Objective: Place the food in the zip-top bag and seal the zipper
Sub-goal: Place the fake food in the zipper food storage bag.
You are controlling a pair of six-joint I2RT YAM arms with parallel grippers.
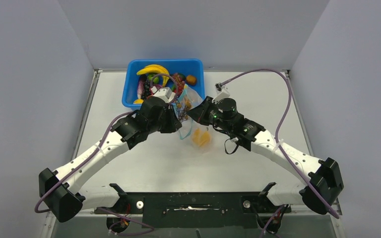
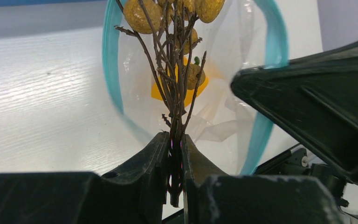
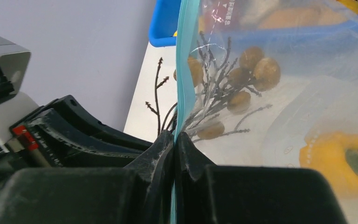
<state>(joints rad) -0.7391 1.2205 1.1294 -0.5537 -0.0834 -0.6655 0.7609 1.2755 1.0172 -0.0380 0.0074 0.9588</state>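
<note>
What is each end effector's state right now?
Left end effector: closed on the berry bunch stems.
Right end effector: closed on the zipper.

zip-top bag [image 3: 303, 88]: clear | zipper [image 2: 108, 60]: teal | pepper [image 3: 326, 156]: yellow, green stem | tub [image 1: 130, 85]: blue | twigs [image 2: 175, 109]: brown

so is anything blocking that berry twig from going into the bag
Nothing visible. The right end effector pinches the zipper of the bag, holding its mouth open, and the berry twig in the left end effector reaches through it. A yellow pepper lies deeper inside.

Clear glossy plastic bag [image 2: 242, 46]; matt ribbed table [image 2: 51, 93].
</note>
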